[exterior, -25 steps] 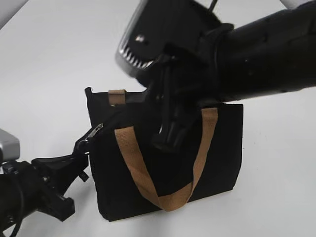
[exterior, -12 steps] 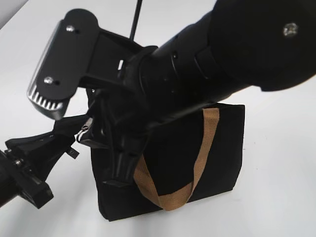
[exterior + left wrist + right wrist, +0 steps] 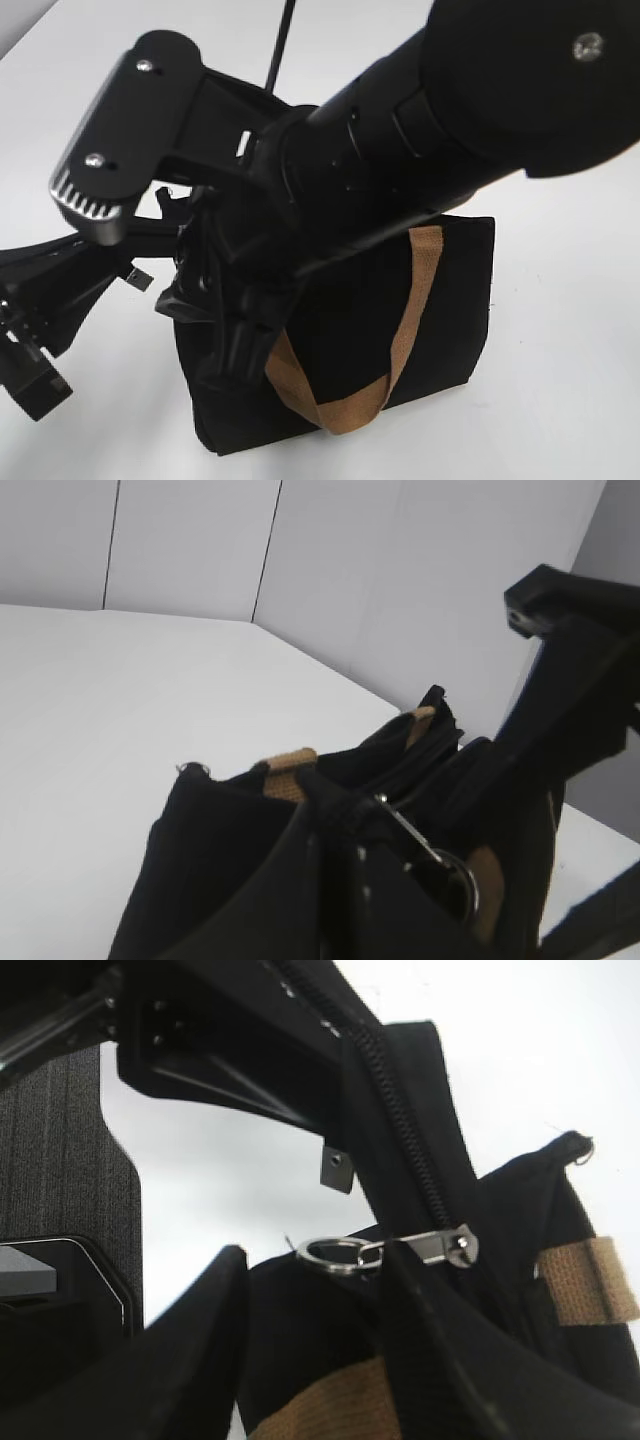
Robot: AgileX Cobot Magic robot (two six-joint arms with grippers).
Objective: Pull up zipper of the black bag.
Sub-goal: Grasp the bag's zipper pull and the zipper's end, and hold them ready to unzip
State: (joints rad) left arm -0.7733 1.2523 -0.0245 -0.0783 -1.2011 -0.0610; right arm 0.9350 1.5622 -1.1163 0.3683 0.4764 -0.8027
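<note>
The black bag [image 3: 445, 310] stands on the white table with its tan handle hanging down the front. My left gripper [image 3: 140, 255] is shut on the fabric end of the zip line at the bag's left corner and holds it stretched to the left; it shows in the left wrist view [image 3: 335, 830]. The zipper, a silver tab with a ring [image 3: 400, 1248], lies at that end, between my right gripper's fingertips [image 3: 315, 1260]. The zipper also shows in the left wrist view [image 3: 405, 828]. My right gripper [image 3: 220, 345] is open around the bag's left end. In the exterior view the right arm hides the zipper.
The right arm [image 3: 450, 130] crosses over the bag from the upper right and covers most of its top edge. White table [image 3: 560, 400] surrounds the bag. A grey wall [image 3: 330, 570] stands behind the table.
The right arm has swung left across the bag, and its gripper now sits at the bag's left end. The left gripper has moved up, drawing the bag's corner with it.
</note>
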